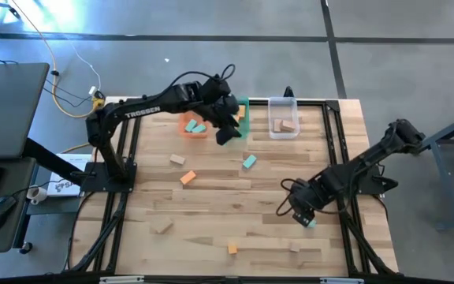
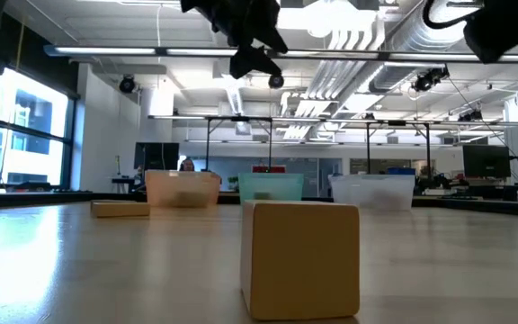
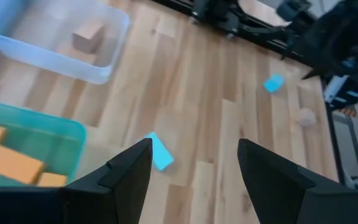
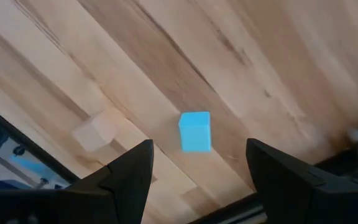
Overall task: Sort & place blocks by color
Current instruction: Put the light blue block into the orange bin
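Note:
My left gripper (image 1: 225,136) hangs open above the table just in front of the green tray (image 1: 243,103); a teal block (image 3: 159,152) lies flat on the wood below its fingers (image 3: 120,177). My right gripper (image 1: 302,217) is open and low over another teal block (image 4: 195,131), which rests on the table between and beyond its fingertips, untouched. Loose on the wood lie tan blocks (image 1: 178,158) (image 1: 161,227) (image 1: 295,247), orange blocks (image 1: 187,178) (image 1: 232,248) and the two teal blocks (image 1: 249,162). The orange tray (image 1: 184,126) holds teal blocks, the green tray orange ones, the clear tray (image 1: 283,117) tan ones.
The three trays stand in a row along the far side. A tan block (image 4: 95,132) lies close to the right gripper's teal one, toward the near edge. In the low view an orange block (image 2: 301,259) stands upright close to the camera. Dark frame rails (image 1: 340,150) run along the table's sides.

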`<action>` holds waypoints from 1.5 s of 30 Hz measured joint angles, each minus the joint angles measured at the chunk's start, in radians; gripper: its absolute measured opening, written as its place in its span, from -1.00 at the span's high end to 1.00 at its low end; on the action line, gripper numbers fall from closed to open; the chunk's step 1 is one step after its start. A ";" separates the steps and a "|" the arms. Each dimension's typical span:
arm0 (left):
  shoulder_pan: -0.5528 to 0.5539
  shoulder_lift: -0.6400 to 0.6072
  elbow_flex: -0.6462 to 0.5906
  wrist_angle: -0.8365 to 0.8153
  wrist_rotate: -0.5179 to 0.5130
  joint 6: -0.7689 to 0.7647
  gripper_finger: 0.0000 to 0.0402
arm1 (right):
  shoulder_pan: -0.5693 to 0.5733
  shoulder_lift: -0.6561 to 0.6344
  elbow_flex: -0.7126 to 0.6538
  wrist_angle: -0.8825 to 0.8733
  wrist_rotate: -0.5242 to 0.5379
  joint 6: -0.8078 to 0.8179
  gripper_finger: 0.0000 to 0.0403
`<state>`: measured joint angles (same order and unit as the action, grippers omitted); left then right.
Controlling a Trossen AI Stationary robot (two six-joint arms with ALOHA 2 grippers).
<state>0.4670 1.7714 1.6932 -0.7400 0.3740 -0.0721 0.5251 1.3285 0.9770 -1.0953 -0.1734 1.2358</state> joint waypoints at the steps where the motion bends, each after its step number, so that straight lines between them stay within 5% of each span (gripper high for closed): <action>1: -0.010 0.000 0.000 -0.001 0.000 -0.005 -0.12 | 0.010 0.000 -0.017 0.021 -0.003 0.013 -0.21; 16: -0.119 0.000 0.000 -0.001 -0.031 -0.033 -0.12 | 0.147 0.000 -0.240 0.310 -0.020 0.201 -0.21; 34: -0.128 0.000 0.000 -0.001 -0.075 -0.057 -0.12 | 0.185 0.109 -0.261 0.376 -0.005 0.223 -0.19; 45: -0.128 0.000 0.000 -0.001 -0.072 -0.057 -0.12 | 0.182 0.121 -0.257 0.434 -0.021 0.256 0.57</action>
<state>0.3386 1.7714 1.6932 -0.7410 0.3023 -0.1290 0.7071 1.4494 0.7203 -0.6611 -0.1947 1.4915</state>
